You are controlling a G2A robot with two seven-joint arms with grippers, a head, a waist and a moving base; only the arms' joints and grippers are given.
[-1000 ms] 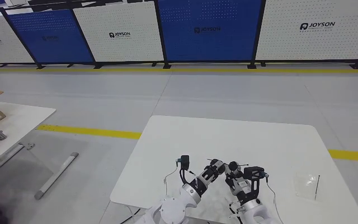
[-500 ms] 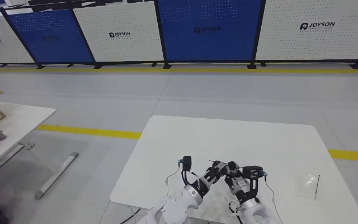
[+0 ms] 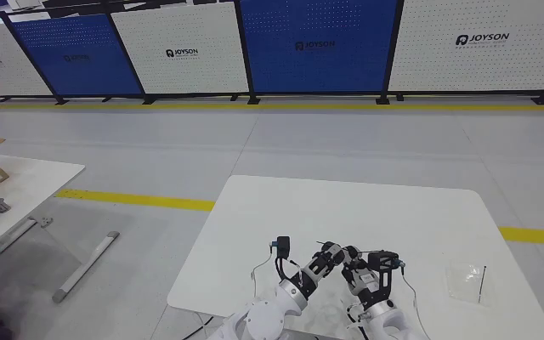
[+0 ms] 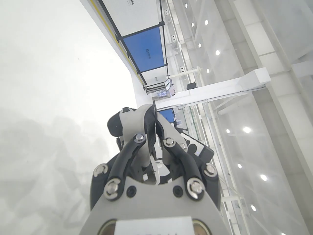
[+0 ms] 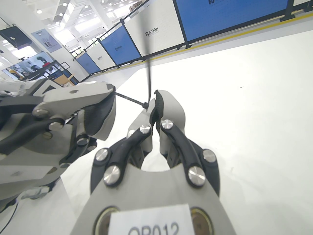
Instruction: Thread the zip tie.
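Barely shifted, left gripper [image 4: 155, 114] and right gripper [image 5: 154, 100] clamp shut on zip ties [image 5: 148, 74]

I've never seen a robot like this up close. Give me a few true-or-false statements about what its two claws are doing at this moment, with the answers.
1. The right gripper is wide open. False: it is shut on the black zip tie.
2. The left gripper pinches another zip tie. True.
3. The grippers' zip ties lie flat on the table. False: they are held up off the white table, one in each gripper.
4. A clear bag lies on the table, apart from both grippers. True.
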